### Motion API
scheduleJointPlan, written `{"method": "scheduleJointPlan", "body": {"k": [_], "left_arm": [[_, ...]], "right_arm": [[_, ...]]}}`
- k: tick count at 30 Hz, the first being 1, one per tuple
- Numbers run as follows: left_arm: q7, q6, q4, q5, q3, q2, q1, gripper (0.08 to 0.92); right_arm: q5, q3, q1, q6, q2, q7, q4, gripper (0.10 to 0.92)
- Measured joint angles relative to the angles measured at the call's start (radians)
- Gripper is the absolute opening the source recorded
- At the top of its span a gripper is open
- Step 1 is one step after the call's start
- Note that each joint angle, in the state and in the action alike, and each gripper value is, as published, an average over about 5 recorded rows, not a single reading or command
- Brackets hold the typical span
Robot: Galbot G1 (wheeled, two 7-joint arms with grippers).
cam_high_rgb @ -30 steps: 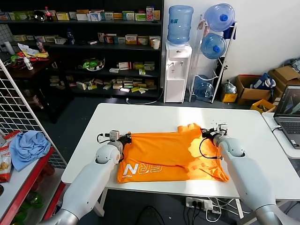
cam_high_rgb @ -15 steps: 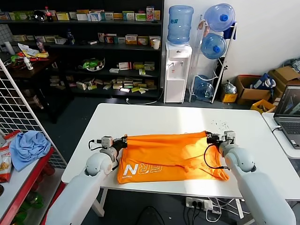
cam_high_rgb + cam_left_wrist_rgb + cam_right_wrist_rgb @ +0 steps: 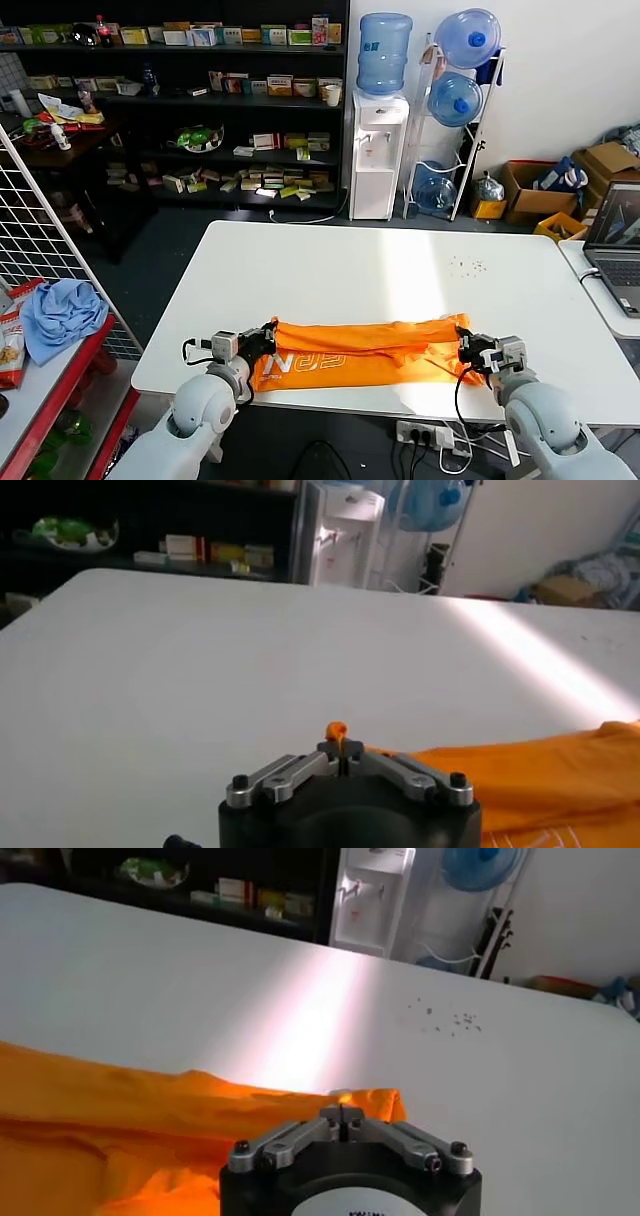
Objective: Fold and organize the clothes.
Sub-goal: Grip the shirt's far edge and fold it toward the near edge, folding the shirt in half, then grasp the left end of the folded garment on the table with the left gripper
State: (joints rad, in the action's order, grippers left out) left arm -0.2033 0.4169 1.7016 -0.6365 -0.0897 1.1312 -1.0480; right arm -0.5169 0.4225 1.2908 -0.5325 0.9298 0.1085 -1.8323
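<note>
The orange T-shirt (image 3: 365, 350) lies as a narrow folded band along the near edge of the white table (image 3: 370, 265), white lettering showing near its left end. My left gripper (image 3: 268, 333) is shut on the shirt's left end; a pinch of orange cloth sticks up between its fingertips in the left wrist view (image 3: 338, 742). My right gripper (image 3: 467, 348) is shut on the shirt's right end; its jaws meet over the orange fabric (image 3: 150, 1118) in the right wrist view (image 3: 341, 1116).
A light blue cloth (image 3: 60, 312) lies on a red rack at the left. A laptop (image 3: 615, 240) sits on a side table at the right. Shelves, a water dispenser (image 3: 378, 150) and bottles stand behind the table.
Both grippers have pulled back toward the table's near edge, drawing the shirt's far edge over itself. The shirt went from a broad spread to a narrow folded band.
</note>
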Motion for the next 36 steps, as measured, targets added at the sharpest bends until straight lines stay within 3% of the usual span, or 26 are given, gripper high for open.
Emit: {"method": "scheduleJointPlan", "body": {"k": [5, 27, 31, 36], "left_arm": [[0.002, -0.02, 0.026, 0.014, 0.0, 0.014, -0.048, 0.175], [-0.029, -0.037, 0.032, 0.004, -0.046, 0.037, -0.112, 0.791], [-0.036, -0.024, 0.016, -0.016, -0.047, 0.044, -0.108, 0.811], [-0.037, -0.015, 0.004, -0.032, -0.048, 0.047, -0.103, 0.701]], "right_arm": [[0.021, 0.013, 0.058, -0.005, 0.0, 0.006, -0.031, 0.163], [0.031, 0.021, 0.113, -0.022, -0.002, 0.029, -0.093, 0.773], [0.03, 0.021, 0.122, -0.023, 0.002, 0.031, -0.104, 0.817], [0.031, 0.025, 0.134, -0.024, 0.003, 0.033, -0.119, 0.822]]}}
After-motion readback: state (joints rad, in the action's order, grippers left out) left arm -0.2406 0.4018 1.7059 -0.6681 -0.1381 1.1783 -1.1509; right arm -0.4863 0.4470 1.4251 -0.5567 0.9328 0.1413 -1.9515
